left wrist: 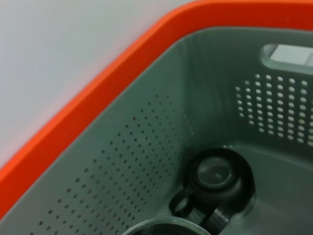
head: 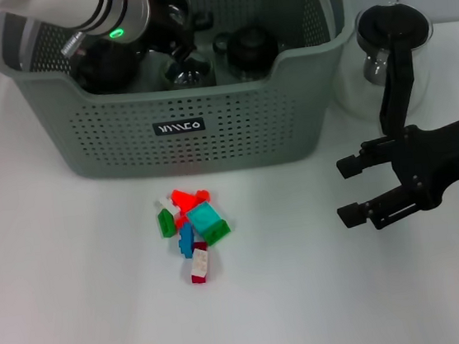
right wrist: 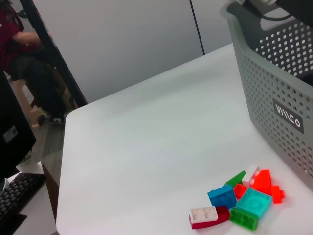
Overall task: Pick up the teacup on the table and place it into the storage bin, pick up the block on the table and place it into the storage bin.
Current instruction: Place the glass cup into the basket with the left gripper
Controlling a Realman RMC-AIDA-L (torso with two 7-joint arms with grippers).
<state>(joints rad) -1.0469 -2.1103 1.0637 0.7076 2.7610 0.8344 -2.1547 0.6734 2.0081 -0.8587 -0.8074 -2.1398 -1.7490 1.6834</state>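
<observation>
Head view: left gripper sits inside the storage bin, finger state unclear; three dark teacups inside. Right gripper hangs wide open over bare table, well right of one block pile.

Bare tabletop surrounds the block pile — storage bin wall just behind it, glass pitcher beside the bin, right end effector hovering well apart.

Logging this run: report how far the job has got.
Dark teacups already sit inside the storage bin, with the left gripper down among them. The right gripper hangs open and empty over the table. The blocks remain on the table in front of the bin.
</observation>
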